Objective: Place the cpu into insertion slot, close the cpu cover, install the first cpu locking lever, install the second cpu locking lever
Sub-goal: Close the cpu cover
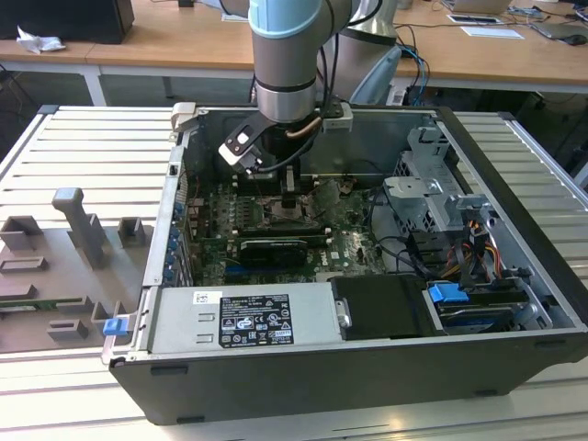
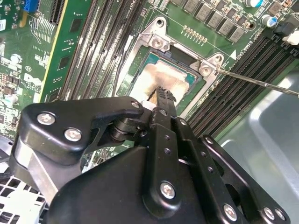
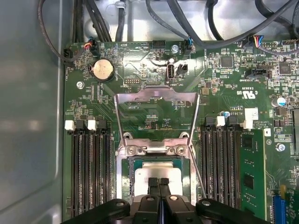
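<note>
**Cpu in the socket, cover raised, pincer tips over the chip**

An open computer case (image 1: 514,317) lies on its side on the ribbed metal worktop (image 1: 83,138). In the exterior view it holds a green motherboard (image 1: 360,241) on its floor. A grey power supply (image 1: 248,317) sits along the near wall, and a metal drive cage (image 1: 432,188) stands at the exterior view's right. A long black card (image 1: 271,248) lies across the board in front of the arm.

On the board, the insertion slot (image 3: 122,179) holds the cpu (image 3: 142,173), which lies flat inside the metal rim with its pale top face up. The cpu cover (image 3: 156,96) is open. It is tipped up from its hinge at the socket's edge, and the board shows through its cut-out centre. A thin wire locking lever (image 2: 257,80) sticks out from a corner of the socket, raised off the board. Banks of long black memory slots (image 3: 91,172) flank the socket on 2 sides.

The pincer (image 3: 159,181) reaches down into the case directly over the socket. Its 2 fingers are pressed together with nothing between them. The tips sit at the cpu's top face, near 1 edge of the chip. In the second wrist view the tips also sit over the pale metal, and whether they press on it cannot be told.
</note>
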You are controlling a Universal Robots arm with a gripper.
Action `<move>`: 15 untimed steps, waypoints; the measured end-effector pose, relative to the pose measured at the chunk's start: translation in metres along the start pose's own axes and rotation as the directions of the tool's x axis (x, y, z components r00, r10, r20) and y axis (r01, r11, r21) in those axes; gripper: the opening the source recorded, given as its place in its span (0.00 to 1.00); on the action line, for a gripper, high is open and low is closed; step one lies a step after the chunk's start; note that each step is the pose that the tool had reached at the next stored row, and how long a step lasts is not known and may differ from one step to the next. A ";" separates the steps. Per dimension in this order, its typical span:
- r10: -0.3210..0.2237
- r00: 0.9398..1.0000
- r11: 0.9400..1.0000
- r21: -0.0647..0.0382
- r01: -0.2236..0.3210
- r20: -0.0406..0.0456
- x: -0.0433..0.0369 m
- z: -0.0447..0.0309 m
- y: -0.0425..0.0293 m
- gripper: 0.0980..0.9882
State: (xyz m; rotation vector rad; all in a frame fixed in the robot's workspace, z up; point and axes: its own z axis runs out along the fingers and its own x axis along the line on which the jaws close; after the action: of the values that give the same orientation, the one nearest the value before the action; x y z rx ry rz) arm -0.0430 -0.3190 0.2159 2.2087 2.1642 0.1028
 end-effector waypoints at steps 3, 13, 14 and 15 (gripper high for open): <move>0.000 1.000 1.000 0.001 0.000 0.000 -0.0001 -0.0019 0.0036 0.01; 0.004 1.000 1.000 0.001 -0.004 -0.005 0.0001 -0.0111 0.0066 0.01; 0.004 1.000 1.000 0.001 -0.004 -0.005 0.0001 -0.0119 0.0067 0.01; 0.004 1.000 1.000 0.001 -0.004 -0.005 0.0001 -0.0127 0.0067 0.01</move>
State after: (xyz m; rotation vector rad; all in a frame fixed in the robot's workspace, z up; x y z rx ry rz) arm -0.0373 -0.3192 0.2291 2.2157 2.1632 0.1076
